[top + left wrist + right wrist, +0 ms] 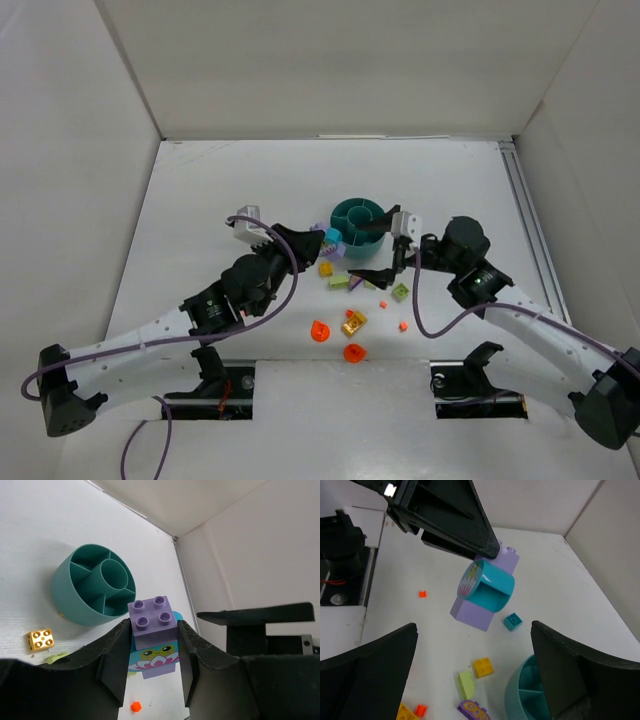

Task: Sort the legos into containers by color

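Left gripper (153,627) clamped on a purple brick (152,616). A turquoise drum (492,586) with a flower face is joined to the brick. The pair is held at 9 o'clock of the teal dish (70,592), just beside it and not over any compartment.

Right gripper (390,250) spread wide with nothing in it, at 5 o'clock of the dish.

Loose pieces on the table (200,200) at 6 o'clock of the dish: yellow brick (326,268), gold brick (354,322), two orange rounds (320,331).

Nothing to read here: no words, numbers or brand marks legible in any view. One printed mark sits on the turquoise drum (152,627), centre of the left wrist view. It is a picture of a smiling green face above a pink-and-white water lily.
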Controlling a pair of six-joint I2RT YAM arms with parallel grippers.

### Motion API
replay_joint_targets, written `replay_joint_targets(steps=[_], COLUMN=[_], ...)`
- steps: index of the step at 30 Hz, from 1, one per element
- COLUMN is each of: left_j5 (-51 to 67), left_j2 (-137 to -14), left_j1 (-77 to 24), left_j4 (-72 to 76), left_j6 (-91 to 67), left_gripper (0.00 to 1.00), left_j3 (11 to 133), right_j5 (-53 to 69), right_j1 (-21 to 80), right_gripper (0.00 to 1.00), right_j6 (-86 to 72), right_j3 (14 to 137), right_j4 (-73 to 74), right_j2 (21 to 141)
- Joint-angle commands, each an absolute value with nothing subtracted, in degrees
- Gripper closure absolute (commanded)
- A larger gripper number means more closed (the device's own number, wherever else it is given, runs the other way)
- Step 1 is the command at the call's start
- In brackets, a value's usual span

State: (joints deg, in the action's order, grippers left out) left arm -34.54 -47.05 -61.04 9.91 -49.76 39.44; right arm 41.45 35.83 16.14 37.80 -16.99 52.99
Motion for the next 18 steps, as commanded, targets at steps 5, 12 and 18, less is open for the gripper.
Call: replay_joint_targets(steps=[5,12,18], left_j5=[-30.5,-31.7,-32.8], left_j2=[-42.8,-39.3,-39.3], left_j1=[-61.1,-61.1,-61.1], left_j4=[22.1,27.7,29.5], left_j6=[-47.5,-48.1,-48.1], left_gripper=[0.94,0.94,0.94], left_j3=[34.5,29.4,28.7], right_j5=[47.2,40.3,37.9], right_j1=[38.0,38.0,38.5], right_gripper=[0.01,0.05,0.07], right_j6=[6.3,-3.5,-6.3], right_j3=[42.4,42.9,42.9], right_j4=[-27.1,-27.6,-27.6], right_j2=[59.8,62.2,64.0])
